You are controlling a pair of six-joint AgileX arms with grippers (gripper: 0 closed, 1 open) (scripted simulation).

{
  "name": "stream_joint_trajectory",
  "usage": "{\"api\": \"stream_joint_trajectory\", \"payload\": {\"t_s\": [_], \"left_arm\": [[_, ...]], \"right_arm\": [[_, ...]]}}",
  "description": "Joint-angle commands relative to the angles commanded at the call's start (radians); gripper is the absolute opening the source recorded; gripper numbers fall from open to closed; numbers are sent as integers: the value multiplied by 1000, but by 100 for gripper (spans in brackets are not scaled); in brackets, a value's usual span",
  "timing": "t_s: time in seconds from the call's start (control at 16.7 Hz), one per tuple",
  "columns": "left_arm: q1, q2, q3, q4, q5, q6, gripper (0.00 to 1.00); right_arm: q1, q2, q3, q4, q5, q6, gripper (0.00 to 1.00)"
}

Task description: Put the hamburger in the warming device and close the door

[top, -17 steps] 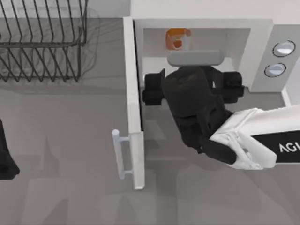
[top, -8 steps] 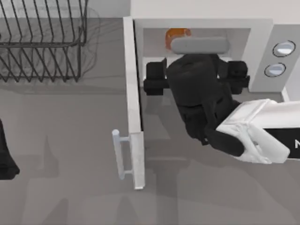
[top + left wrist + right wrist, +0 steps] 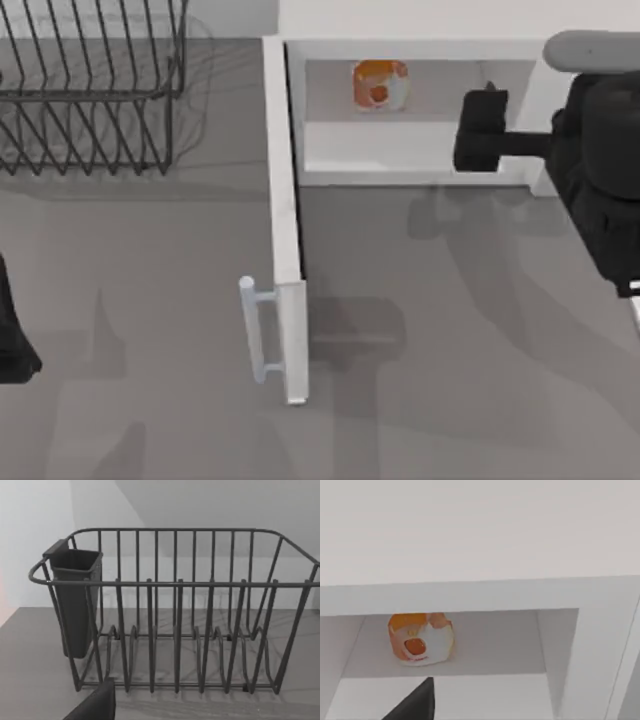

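Inside the microwave (image 3: 420, 160), one hamburger (image 3: 380, 85); its door (image 3: 285, 230) seemingly open.

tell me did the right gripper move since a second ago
Yes. The right gripper has pulled out of the microwave opening and swung toward the table's right, leaving the hamburger inside by the back wall.

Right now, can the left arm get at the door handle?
Probably yes. The handle juts from the open door toward the table's left, with bare table between it and the left arm, parked at the left edge.
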Motion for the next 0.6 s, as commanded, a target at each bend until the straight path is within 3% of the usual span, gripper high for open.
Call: {"api": "stream_joint_trajectory", "payload": {"t_s": [0.6], "left_arm": [[0,0,0,0,0,0,100]], "right_arm": [[-433,-1060,-579,-246,-411,-199,100]]}}
